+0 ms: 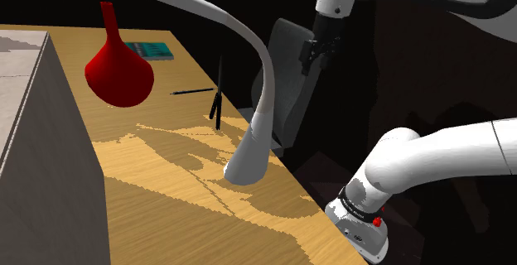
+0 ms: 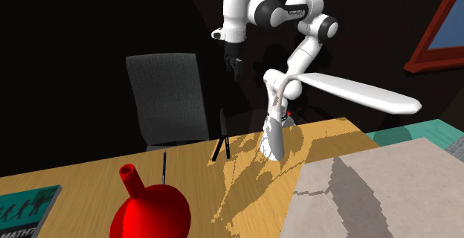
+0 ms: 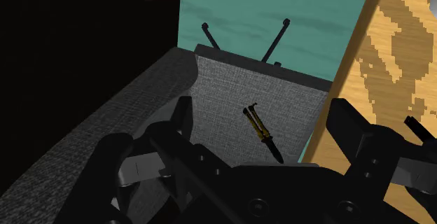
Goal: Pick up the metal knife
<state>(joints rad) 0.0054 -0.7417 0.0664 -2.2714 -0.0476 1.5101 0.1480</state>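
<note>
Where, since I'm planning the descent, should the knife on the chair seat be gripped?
Probably grip the knife across its slim middle, coming down from above: it lies flat on the grey chair seat, so only its narrow sides offer the open fingers purchase.

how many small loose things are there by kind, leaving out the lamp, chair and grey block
vase: 1
book: 1
pen: 1
knife: 2
total: 5
</note>
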